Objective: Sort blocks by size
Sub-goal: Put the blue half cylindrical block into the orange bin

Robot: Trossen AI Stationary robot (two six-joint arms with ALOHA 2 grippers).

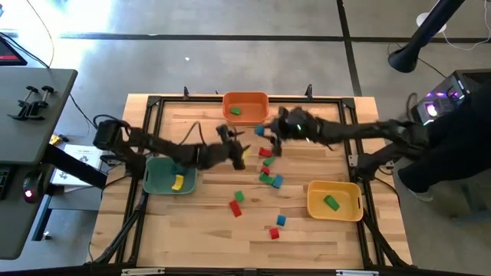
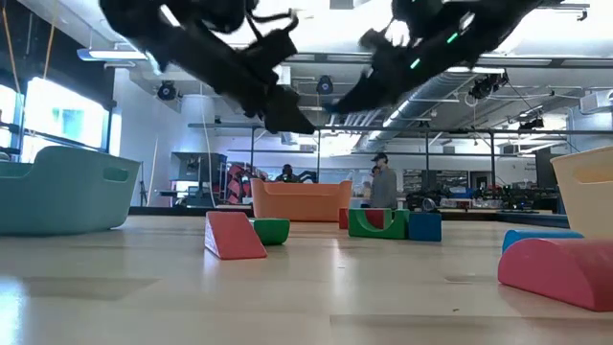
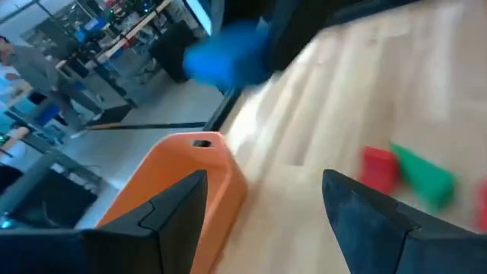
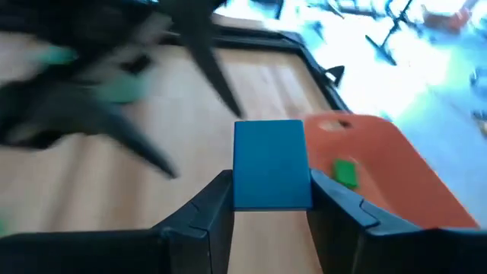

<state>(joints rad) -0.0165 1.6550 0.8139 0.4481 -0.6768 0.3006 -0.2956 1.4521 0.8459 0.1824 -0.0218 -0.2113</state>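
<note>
Right gripper [image 4: 270, 202] is clenching a blue block [image 4: 270, 164] near the orange bin [image 4: 388, 171] at the table's far edge, so I'm lining up its drop; left gripper [image 3: 262, 205], released, is hovering beside it.

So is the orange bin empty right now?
No. The orange bin holds one green block; the right gripper grips a blue block beside it.

Both arms crowd the space beside the orange bin [image 1: 245, 107], scattered blocks [image 1: 268, 172] mid-table, front edge open
</note>
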